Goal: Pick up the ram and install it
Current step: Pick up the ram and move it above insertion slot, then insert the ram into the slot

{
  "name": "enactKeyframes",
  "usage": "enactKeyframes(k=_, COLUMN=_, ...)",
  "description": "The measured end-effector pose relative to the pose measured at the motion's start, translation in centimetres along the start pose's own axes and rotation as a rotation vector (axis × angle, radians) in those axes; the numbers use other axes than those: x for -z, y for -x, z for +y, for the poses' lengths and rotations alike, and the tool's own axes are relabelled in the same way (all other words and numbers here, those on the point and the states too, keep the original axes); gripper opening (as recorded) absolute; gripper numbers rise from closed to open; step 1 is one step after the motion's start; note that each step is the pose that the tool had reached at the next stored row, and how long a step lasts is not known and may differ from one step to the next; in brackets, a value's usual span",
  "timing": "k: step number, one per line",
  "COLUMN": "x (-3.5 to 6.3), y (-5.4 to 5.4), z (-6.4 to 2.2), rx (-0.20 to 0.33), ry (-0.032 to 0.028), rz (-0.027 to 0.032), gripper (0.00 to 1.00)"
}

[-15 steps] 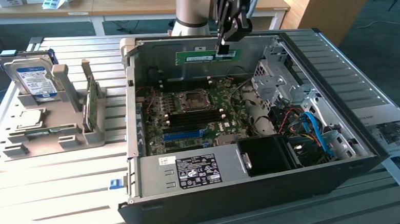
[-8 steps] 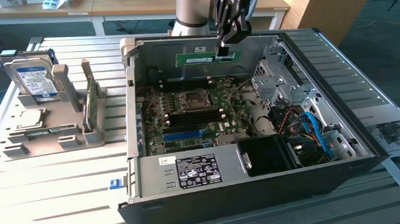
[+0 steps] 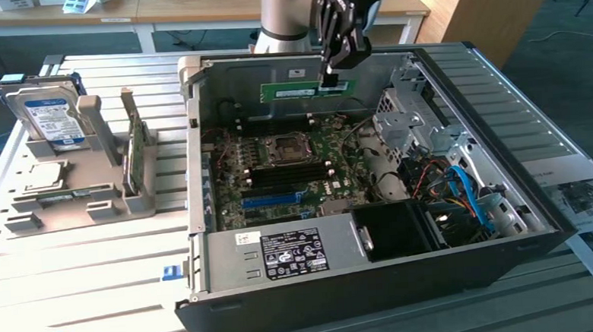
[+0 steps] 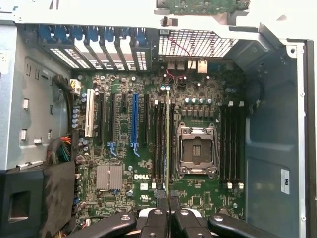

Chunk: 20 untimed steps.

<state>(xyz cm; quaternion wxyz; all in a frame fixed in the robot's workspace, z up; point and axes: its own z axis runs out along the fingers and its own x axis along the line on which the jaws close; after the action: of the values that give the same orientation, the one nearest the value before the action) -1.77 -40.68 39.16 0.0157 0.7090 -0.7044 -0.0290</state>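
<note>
The ram (image 3: 306, 89) hangs lengthwise in the air, clamped at its upper edge between the two fingers of the gripper (image 3: 330, 79). In the exterior view it is at about 12 o'clock over the open computer case (image 3: 334, 305), well above the motherboard (image 3: 277, 186).

In the wrist view the ram (image 4: 168, 144) shows edge-on as a thin line running out from the gripper (image 4: 168, 199), over the long memory slots (image 4: 159, 144) beside the empty processor socket (image 4: 198, 148).

I judge the pick-up is done and the installing is in hand, with the stick not yet seated. Seating calls for its edge to be parallel to one slot and pressed straight down.

The case also holds a power supply (image 3: 280, 252) at 6 o'clock and blue cables (image 3: 465, 191) at 3 o'clock. At 9 o'clock from the case, a grey holder (image 3: 76, 212) keeps a hard drive (image 3: 53, 118) and a larger green card (image 3: 134, 155) standing.
</note>
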Motion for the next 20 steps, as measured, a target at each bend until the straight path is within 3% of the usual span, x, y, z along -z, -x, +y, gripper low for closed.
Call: enactKeyframes(k=20, x=-0.74, y=0.0, z=-0.05, rx=0.0, ry=0.0001, rz=-0.0001, gripper=0.12)
